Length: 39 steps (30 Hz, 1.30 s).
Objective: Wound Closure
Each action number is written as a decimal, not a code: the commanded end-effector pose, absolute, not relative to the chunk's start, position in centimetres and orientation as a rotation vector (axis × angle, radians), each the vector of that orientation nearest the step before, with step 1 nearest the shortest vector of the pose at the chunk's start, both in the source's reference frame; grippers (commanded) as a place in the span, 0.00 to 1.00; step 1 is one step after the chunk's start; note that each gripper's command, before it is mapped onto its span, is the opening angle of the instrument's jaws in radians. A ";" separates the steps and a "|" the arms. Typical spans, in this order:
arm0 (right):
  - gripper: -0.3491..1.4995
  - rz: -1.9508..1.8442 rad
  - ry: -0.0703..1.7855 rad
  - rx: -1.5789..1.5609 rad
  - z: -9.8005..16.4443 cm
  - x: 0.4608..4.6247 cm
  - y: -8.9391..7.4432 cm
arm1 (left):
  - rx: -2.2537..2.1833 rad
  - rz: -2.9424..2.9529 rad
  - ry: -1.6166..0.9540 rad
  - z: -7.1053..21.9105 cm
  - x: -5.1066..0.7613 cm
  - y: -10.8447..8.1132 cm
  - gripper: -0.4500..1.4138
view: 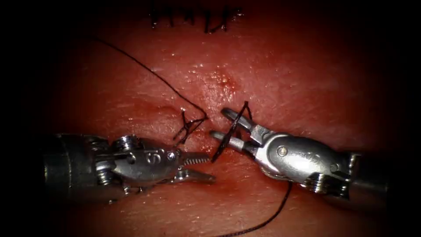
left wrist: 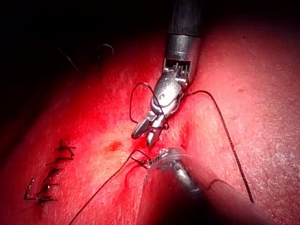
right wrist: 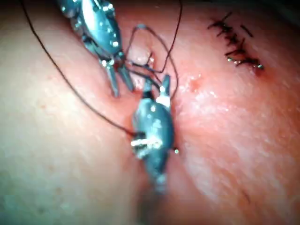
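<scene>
Two tools: left tool point(view: 206, 166) jaws apart, holding nothing; right tool point(view: 223, 124) jaws apart, thread point(view: 228, 138) looped around them.
Surface: wet red tissue point(view: 280, 74); stitches point(view: 193, 17) beyond both tools.

1. Your left tool point(view: 199, 166) and right tool point(view: 221, 125) face each other tip to tip over the tissue point(view: 307, 79), jaws of both apart, with only a narrow gap between them.
2. Thread point(view: 228, 136) is wrapped across the right tool's jaws and fills that gap.
3. A knot of thread ends point(view: 188, 125) lies on the tissue just above the left tool's tips.
4. One strand point(view: 144, 68) runs from that knot up and to the left, crossing that route.
5. Another strand point(view: 276, 210) trails down from under the right tool.
6. A row of finished stitches point(view: 193, 17) sits well apart at the top.
7. The tissue to the upper right lies bare.
</scene>
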<state>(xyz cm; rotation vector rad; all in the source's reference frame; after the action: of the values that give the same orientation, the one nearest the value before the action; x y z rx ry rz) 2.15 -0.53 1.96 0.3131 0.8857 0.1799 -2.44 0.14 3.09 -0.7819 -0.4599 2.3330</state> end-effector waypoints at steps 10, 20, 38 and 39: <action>0.00 0.221 0.879 0.291 2.0 2.04 -0.5 | -0.783 2.332 -0.463 3.1 -2.52 0.1 0.31; 0.00 0.253 0.931 0.289 1.8 2.22 -0.4 | -0.780 2.334 -0.465 3.1 -2.51 0.1 0.31; 0.68 0.322 0.997 0.111 1.6 2.11 0.1 | -0.777 2.328 -0.471 3.0 -2.55 0.1 0.32; 0.80 0.344 0.987 0.088 1.6 2.09 0.2 | -0.777 2.327 -0.472 3.0 -2.55 0.1 0.32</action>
<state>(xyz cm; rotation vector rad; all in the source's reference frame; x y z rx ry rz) 2.04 0.19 1.56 0.0827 0.9810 0.3449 -2.50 0.15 2.98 -0.7741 -0.4714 2.3264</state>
